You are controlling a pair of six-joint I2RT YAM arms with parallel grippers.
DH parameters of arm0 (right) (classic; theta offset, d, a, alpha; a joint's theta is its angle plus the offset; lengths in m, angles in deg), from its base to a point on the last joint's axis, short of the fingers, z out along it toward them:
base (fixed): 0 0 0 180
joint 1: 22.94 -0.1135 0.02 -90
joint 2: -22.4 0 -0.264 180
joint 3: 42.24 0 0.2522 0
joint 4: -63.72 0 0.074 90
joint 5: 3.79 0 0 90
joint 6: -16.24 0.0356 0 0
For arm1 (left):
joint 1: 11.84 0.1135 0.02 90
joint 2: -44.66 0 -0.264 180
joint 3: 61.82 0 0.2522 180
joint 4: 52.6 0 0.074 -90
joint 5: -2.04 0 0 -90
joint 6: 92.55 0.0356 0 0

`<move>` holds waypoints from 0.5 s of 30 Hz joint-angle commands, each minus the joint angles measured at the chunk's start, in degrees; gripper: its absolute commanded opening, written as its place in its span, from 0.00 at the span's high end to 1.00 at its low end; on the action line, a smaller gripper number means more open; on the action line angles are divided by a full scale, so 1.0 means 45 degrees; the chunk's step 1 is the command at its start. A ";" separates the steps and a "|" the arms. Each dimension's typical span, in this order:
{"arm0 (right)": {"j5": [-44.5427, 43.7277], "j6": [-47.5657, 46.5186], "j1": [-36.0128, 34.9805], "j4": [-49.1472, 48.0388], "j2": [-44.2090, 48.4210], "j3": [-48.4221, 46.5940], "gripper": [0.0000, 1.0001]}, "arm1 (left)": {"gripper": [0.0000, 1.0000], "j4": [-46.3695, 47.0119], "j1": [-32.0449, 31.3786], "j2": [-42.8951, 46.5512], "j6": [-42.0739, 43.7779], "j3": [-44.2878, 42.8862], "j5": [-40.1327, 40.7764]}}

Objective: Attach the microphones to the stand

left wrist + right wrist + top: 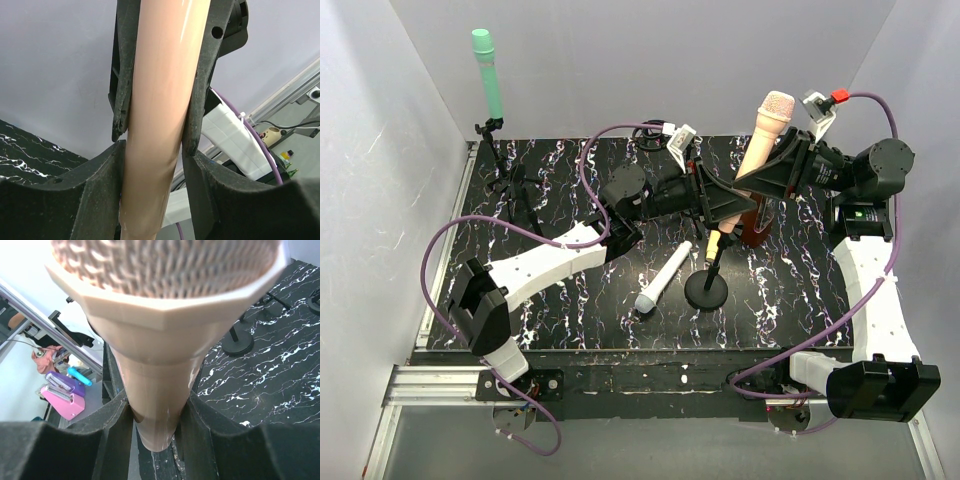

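Note:
The peach-pink microphone (767,128) stands nearly upright, head up, above the table's back right. My left gripper (742,197) is open around its body and my right gripper (757,180) is shut on it from the opposite side. In the left wrist view its body (160,100) runs between my left gripper (152,167) and the right one's fingers (200,100) above. In the right wrist view its head (165,265) fills the top and its tail sits in my right gripper (155,415). The mint green microphone (486,75) stands on the back-left stand (505,170). The white microphone (663,278) lies flat mid-table. A bit of the yellow microphone (713,243) shows by the round-based stand (707,290).
A brown object (757,228) sits on the table under the two grippers. Purple cables (585,170) loop over the left and right sides. White walls close in the back and sides. Another stand base (237,342) shows on the marbled table in the right wrist view.

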 commanded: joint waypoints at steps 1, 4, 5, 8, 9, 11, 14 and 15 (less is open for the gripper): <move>-0.0518 0.0059 -0.0021 -0.0861 0.0218 0.0026 0.97 | 0.53 0.0040 -0.0074 0.0268 -0.0011 0.0088 -0.0013; -0.0557 0.0059 -0.0021 -0.0861 0.0218 0.0006 0.97 | 0.51 0.0020 -0.0074 0.0248 -0.0069 0.0127 -0.0072; -0.0557 0.0059 -0.0021 -0.0861 0.0199 0.0006 0.97 | 0.50 0.0020 -0.0074 0.0229 -0.0108 0.0127 -0.0053; -0.0577 0.0059 -0.0021 -0.0842 0.0218 0.0065 0.97 | 0.49 0.0118 -0.0074 0.0267 -0.0127 0.0186 0.0006; -0.0577 0.0059 -0.0021 -0.0842 0.0199 0.0104 0.97 | 0.50 0.0157 -0.0074 0.0268 -0.0127 0.0186 0.0026; -0.0577 0.0059 -0.0021 -0.0861 0.0237 0.0143 0.97 | 0.53 0.0254 -0.0074 0.0287 -0.0127 0.0205 0.0045; -0.0538 0.0040 -0.0021 -0.0842 0.0238 0.0201 0.95 | 0.85 0.0469 -0.0074 0.0209 -0.0108 0.0147 -0.0207; -0.0480 0.0040 -0.0021 -0.0881 0.0276 0.0221 0.89 | 1.00 0.0470 -0.0074 0.0209 -0.0089 0.0127 -0.0247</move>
